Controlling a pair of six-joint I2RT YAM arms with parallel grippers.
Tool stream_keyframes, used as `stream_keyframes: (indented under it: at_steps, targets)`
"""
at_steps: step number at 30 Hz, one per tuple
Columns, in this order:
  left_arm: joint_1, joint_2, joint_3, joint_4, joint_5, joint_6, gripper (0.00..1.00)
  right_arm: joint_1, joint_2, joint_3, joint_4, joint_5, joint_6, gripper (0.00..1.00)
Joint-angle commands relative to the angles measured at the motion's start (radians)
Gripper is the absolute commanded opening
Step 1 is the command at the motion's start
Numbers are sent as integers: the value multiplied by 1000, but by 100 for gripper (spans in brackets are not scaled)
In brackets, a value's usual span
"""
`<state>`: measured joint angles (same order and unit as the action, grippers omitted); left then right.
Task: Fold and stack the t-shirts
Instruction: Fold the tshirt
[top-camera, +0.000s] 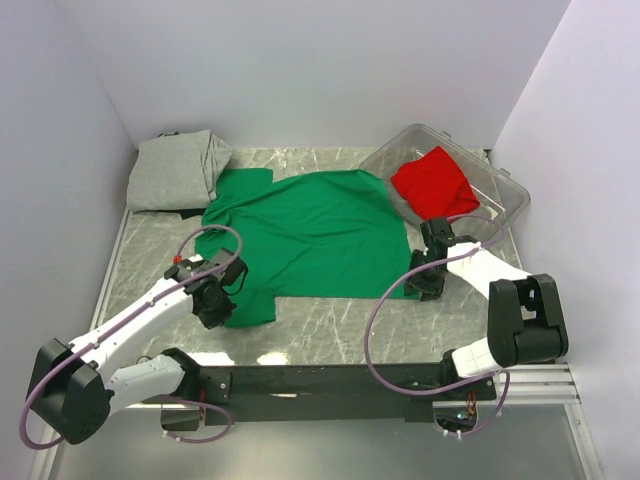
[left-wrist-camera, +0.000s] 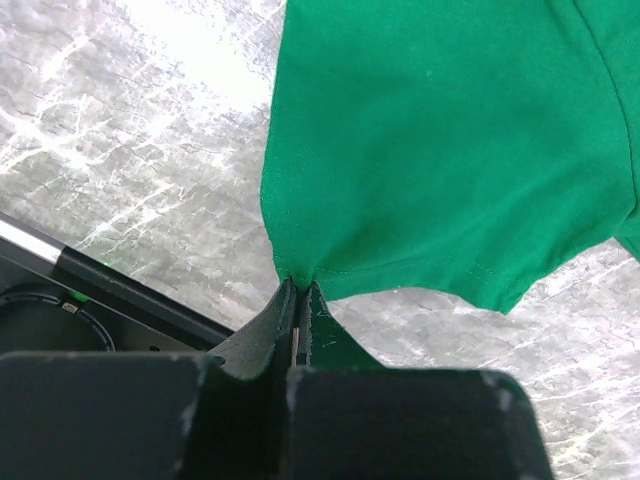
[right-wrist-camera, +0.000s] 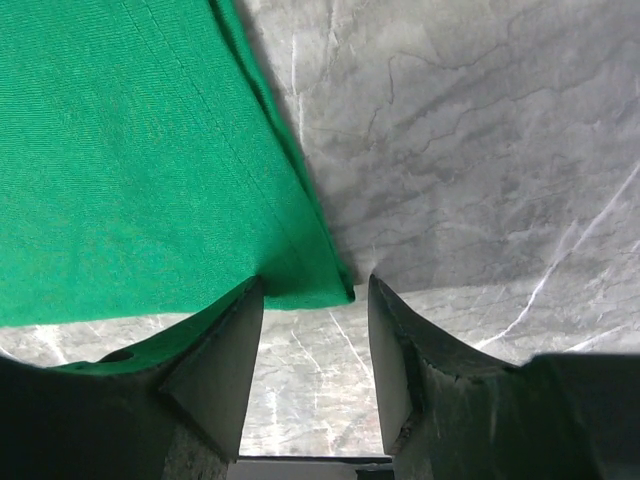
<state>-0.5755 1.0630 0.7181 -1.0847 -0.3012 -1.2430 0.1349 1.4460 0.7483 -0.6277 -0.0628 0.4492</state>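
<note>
The green t-shirt (top-camera: 310, 235) lies spread flat in the middle of the marble table (top-camera: 330, 325), and its long axis runs from left to right. The left gripper (left-wrist-camera: 298, 300) is pinched together on the near left corner of the cloth. The right gripper (right-wrist-camera: 312, 290) has its jaws apart, and the near right corner lies just between them, so this arm is the nearer one there. No label or writing can be read.

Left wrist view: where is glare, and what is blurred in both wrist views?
Left wrist view: glare whitens the table top left; green shirt sharp, left end effector soft. Right wrist view: even light, right end effector slightly soft.
</note>
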Motion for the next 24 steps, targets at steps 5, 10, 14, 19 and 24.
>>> stream_keyframes:
  at_steps: [5,10,14,19,24]
  targets:
    - [16,-18,32,-27,-36,37,0,-11,16,-29,60,21,20,50]
    - [25,-26,40,-38,-49,56,0,-12,33,-23,59,18,29,32]
    - [31,-46,56,-66,-73,54,0,-11,17,-15,20,20,25,22]
    - [31,-74,104,-103,-111,53,0,-8,-18,17,-88,1,14,0]
    - [31,-138,116,-138,-111,53,0,-4,-56,19,-168,-14,17,0]
